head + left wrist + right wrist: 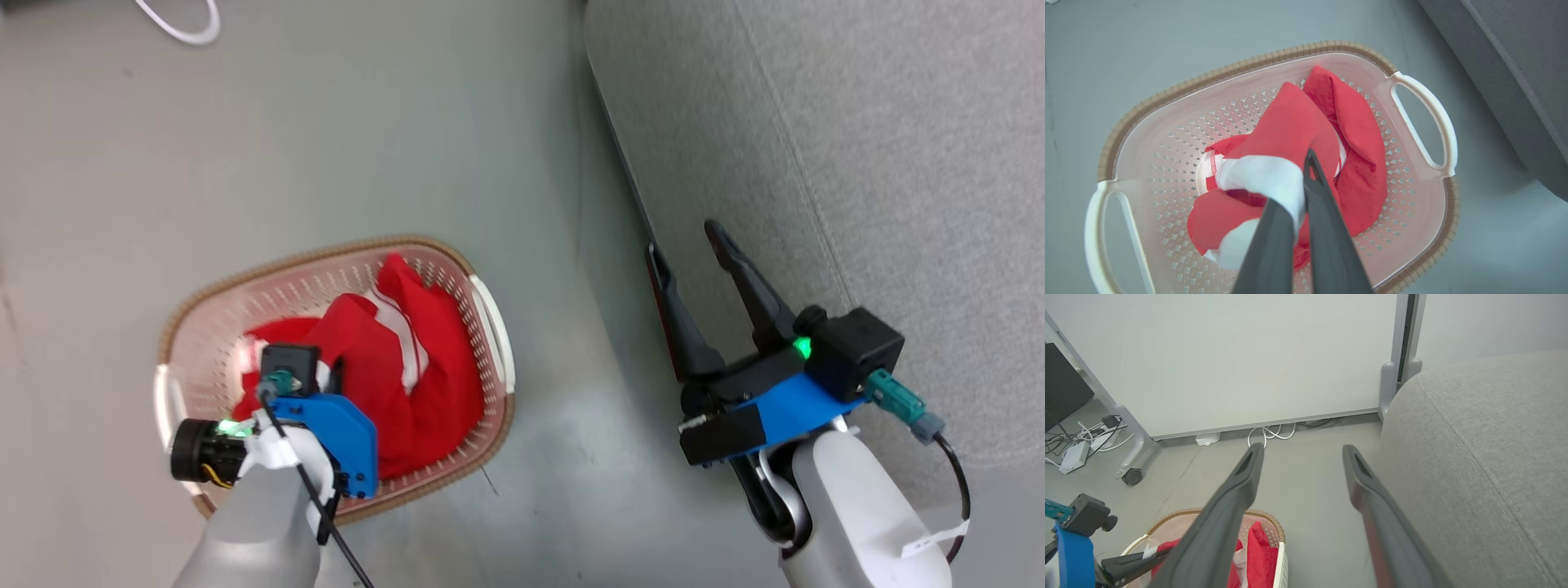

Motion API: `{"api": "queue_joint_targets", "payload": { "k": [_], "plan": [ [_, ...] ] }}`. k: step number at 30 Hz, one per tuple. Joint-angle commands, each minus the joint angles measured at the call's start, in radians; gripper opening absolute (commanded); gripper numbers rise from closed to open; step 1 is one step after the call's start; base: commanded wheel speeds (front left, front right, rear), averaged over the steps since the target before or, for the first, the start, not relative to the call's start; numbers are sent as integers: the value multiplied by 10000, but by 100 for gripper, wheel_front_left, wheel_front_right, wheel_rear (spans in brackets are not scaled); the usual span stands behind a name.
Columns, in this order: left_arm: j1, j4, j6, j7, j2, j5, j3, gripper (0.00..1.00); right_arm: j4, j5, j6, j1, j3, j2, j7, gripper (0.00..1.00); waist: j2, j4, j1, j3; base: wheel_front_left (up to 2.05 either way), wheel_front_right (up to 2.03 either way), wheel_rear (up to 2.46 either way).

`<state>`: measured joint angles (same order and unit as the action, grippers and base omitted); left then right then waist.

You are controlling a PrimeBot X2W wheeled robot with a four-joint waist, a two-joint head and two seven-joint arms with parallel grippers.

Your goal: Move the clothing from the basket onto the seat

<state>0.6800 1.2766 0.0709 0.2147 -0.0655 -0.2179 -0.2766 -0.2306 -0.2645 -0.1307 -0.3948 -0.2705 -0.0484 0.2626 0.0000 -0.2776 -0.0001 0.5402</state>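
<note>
**Red clothing gripped inside the basket**

A cream-white perforated plastic laundry basket (pixel 1229 69) with a brown woven-look rim and white handles is seen standing on the grey floor (pixel 326 122). The soft bright red fabric clothing (pixel 1290 122), marked with white panels, is bunched inside the basket, and all of it that can be seen is contained within the rim. Most of it is piled from the middle of the basket toward the right-hand handle.

The left jaws are seen reaching into the basket from above. They are closed on the clothing: a white panel is pinched between the two dark fingers (pixel 1327 228), and the fabric is drawn up into a peak around them.

A large grey fabric-upholstered sofa (pixel 898 163) with a rounded edge is placed to the right of the basket, apart from it, with a strip of floor left between. The right jaws are held wide open and empty, to the right of the basket and well apart from it, at the sofa's edge.

A white cable loop (pixel 184 28) is seen on the floor beyond the basket, well apart from it.
</note>
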Motion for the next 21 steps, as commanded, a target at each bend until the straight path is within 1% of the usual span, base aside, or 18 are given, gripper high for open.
{"api": "queue_joint_targets", "payload": {
  "k": [1, 6, 9, 12, 17, 21],
  "plan": [
    [-131, -12, 48, 90, 49, 81, -139, 0, -162, 154, -3, 186, 91, -33, 33, 100, 0, 509, 1, -973, 0, 0, 0],
    [-449, -351, 338, 247, 156, 6, -813, 0, -836, 568, -1, 614, 359, -35, -35, 100, 0, 911, 1, -2192, 0, 0, 0],
    [-703, -905, 487, 222, 157, -390, -1454, 0, -1052, 726, -1, 894, 580, -35, -163, 100, 0, 1155, 1, -2811, 0, 0, 0],
    [-842, -1611, 545, 109, 157, -890, -2171, 0, -1147, 785, -3, 1202, 789, -35, -309, 100, 0, 1394, 1, -3322, 0, 0, 0],
    [-740, -2796, 563, -99, 155, -1657, -3435, 0, -1135, 782, -1, 1585, 978, -32, -496, 100, 0, 1731, 1, -3968, 0, 0, 0],
    [-372, -3638, 313, -154, 149, -2211, -4188, 0, -1047, 787, -3, 1820, 988, -34, -663, 100, 0, 1953, 1, -4311, 0, 0, 0]
  ]
}}
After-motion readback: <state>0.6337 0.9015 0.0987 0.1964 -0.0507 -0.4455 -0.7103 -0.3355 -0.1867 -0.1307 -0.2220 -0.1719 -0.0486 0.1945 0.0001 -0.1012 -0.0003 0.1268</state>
